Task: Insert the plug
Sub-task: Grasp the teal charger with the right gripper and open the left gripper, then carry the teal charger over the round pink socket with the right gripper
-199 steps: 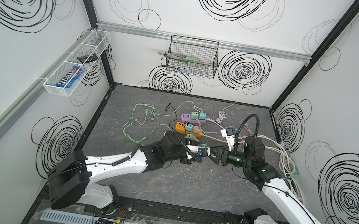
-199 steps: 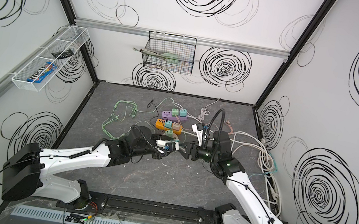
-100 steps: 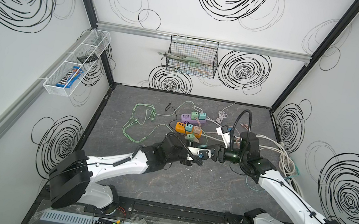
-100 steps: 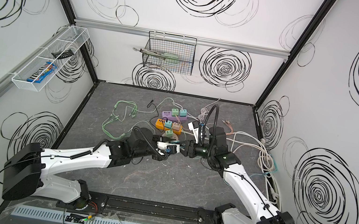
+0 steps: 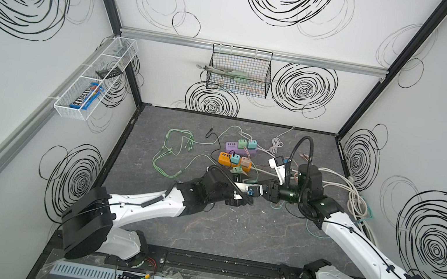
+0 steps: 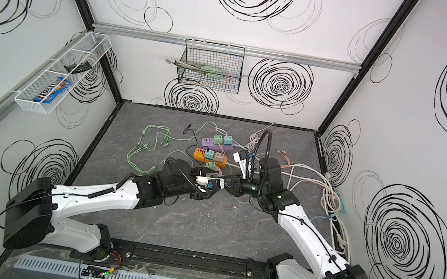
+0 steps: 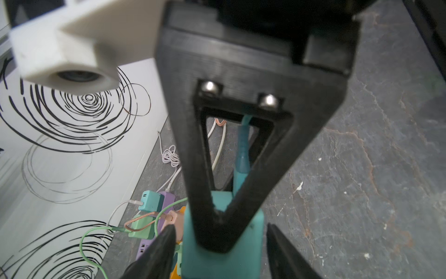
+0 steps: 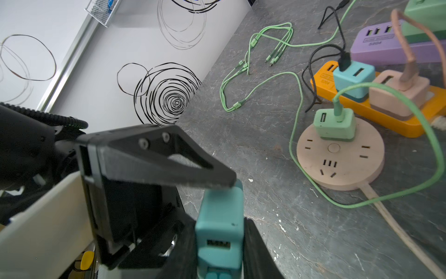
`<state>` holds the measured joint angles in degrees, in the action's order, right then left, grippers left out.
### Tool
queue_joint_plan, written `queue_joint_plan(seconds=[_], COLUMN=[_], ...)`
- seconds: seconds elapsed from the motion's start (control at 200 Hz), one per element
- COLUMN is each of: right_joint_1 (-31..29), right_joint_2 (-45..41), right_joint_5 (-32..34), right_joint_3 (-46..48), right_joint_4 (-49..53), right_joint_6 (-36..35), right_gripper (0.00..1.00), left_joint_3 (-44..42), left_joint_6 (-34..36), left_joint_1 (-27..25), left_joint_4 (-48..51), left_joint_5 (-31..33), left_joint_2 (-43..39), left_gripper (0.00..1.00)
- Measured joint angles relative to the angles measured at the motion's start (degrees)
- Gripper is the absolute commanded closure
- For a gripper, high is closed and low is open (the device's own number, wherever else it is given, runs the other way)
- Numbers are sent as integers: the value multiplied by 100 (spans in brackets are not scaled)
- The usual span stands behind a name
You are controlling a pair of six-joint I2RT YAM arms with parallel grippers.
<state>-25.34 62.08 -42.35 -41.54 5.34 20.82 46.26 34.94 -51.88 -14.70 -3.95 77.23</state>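
Note:
The plug (image 8: pixel 219 224) is a teal charger block with a teal cable, held above the table's middle between the two arms. My right gripper (image 8: pixel 218 225) is shut on it, with a jaw pressed to each side. My left gripper (image 7: pixel 220 228) stands open around the same plug (image 7: pixel 222 256), with a gap on each side. In both top views the left gripper (image 5: pixel 248 193) and the right gripper (image 5: pixel 262 190) meet tip to tip. A round beige socket disc (image 8: pixel 350 169) lies on the table close by, with a green charger (image 8: pixel 334 125) in it.
An orange power strip (image 8: pixel 395 120) and a purple one (image 8: pixel 386 48) lie behind the disc, each with chargers plugged in. Green cables (image 5: pixel 171 150) loop at the left, and white cables (image 5: pixel 357 196) pile by the right wall. A wire basket (image 5: pixel 239 72) hangs on the back wall.
My right gripper has reached left to the plug and closed on it. My left gripper, shut on the plug before, has opened around it.

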Motion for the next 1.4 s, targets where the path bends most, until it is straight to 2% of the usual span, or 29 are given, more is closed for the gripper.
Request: queue_joint_plan(seconds=[0.15, 0.295, 0.51, 0.71, 0.916, 1.066, 1.226, 1.401], right_joint_1=[17, 24, 24, 4, -63, -177, -428, -752], right_joint_2=[-205, -81, 868, 1327, 2044, 2855, 3410, 3895], right_joint_5=[767, 1062, 868, 551, 420, 643, 1220, 1961], right_joint_3=[0, -79, -601, -962, -1932, -2959, -3582, -4245], right_joint_4=[81, -31, -142, 175, 1320, 2533, 3294, 3901], right_joint_6=[-372, -1156, -2514, -3998, -5882, -7097, -7886, -8218], right_gripper=[100, 100, 100, 100, 100, 100, 100, 100], left_joint_3=[-46, -396, -1027, -984, -946, -946, -946, -946], left_joint_6=[-850, -2026, -3585, -4463, -4892, -4981, -4979, -4955], left_joint_1=[415, 800, 1412, 1873, 1897, 1908, 1954, 1998], left_joint_4=[-232, -560, -586, -122, 337, 527, 527, 634], left_joint_5=[-83, 317, 1086, 1556, 2269, 2758, 2949, 3049], left_joint_2=[0, -55, -654, -1147, -1333, -1602, -1937, -2024], left_gripper=[4, 4, 4, 4, 4, 4, 4, 4])
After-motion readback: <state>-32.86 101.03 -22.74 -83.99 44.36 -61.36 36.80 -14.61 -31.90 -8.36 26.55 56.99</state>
